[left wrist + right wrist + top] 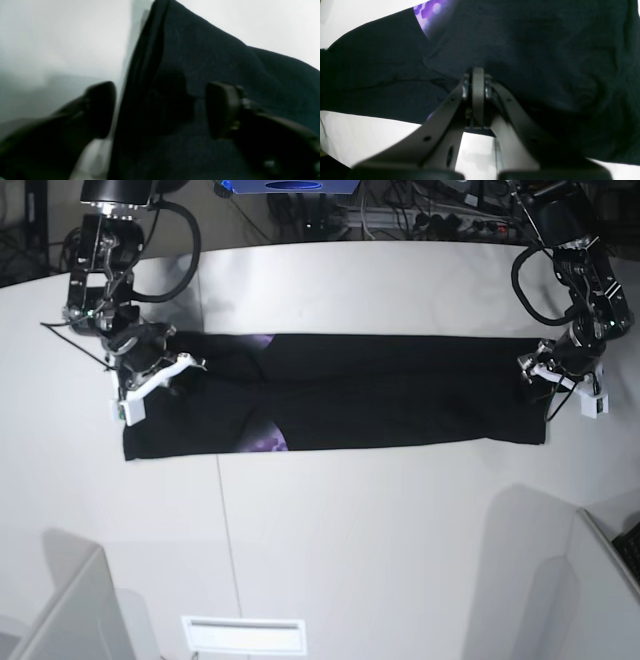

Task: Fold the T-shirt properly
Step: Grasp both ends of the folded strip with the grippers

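The black T-shirt (400, 395) lies in a long folded band across my white table (350, 530), a purple patch showing near its middle. My left hand (160, 110) stands wide at one end, gripping nothing; my right hand (478, 82) is closed on nothing above the fabric at the other end.

Right wrist view: right gripper (478, 75) with fingers (478, 82) pressed together, empty above the black T-shirt (532, 50); purple patterned patch (430, 12) at top left; white bench (357, 135) below.
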Robot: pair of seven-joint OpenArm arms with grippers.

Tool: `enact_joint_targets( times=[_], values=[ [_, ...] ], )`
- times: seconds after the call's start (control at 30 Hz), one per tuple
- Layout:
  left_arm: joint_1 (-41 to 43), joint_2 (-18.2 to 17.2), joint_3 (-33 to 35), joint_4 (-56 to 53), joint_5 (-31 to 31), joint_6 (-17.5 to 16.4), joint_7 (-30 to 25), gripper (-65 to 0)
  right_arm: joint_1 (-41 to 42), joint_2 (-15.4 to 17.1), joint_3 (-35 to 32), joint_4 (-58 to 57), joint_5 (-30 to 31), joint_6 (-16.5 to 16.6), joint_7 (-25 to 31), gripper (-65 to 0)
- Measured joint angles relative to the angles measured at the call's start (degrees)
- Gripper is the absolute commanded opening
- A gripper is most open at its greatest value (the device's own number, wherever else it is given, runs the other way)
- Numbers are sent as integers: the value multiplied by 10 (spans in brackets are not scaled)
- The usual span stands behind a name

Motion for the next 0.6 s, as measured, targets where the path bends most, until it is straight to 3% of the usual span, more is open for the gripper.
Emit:
enact_joint_targets(
  times=[0.13, 0.2, 0.47, 0.6],
  values=[
    [-1, 0, -1, -22, -8, -1, -8, -540, -9, 0, 1, 0, -1, 0, -1, -650],
    [0, 0, -1, -28, -12, -2, -6, -650, -9, 0, 1, 0, 0, 0, 4, -650],
    [0, 6, -56, -26, -13, -10, 15, -650, -32, 0, -2, 23, 0, 0, 22, -650],
    [12, -10, -82, -3, 12, 2, 34, -650, -41, -1, -1, 43, 2, 0, 24, -650]
  ],
)
